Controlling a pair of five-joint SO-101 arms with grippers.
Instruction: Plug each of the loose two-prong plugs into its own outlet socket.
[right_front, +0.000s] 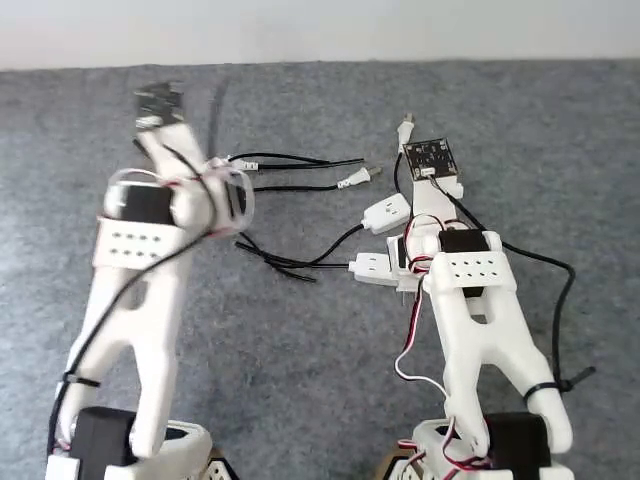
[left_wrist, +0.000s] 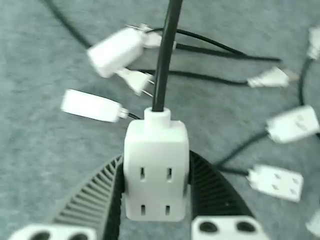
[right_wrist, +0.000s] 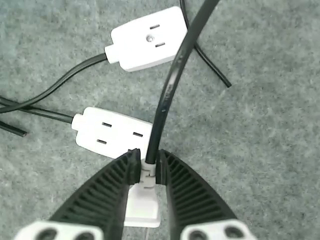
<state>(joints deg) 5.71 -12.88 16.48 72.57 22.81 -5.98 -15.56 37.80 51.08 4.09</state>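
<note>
Mating step in hand: the right tool (right_wrist: 146, 161) pinches a plug (right_wrist: 143, 205) just beside a socket (right_wrist: 114, 134) near the middle of the table (right_front: 300, 380). The left tool (left_wrist: 155, 157) clamps a socket block (left_wrist: 156, 192) aloft. Next, the prongs need squaring to the slots.

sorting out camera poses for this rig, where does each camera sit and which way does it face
High view: fixed above the bases, looking down over the carpet; left arm and right arm both show.
Left wrist view: on the left wrist, looking along the left gripper, shut on a socket block, toward loose cords.
Right wrist view: on the right wrist, looking down past the right gripper, shut on a plug, at two sockets.
Shared: high view has those two sockets beside the right arm.
</note>
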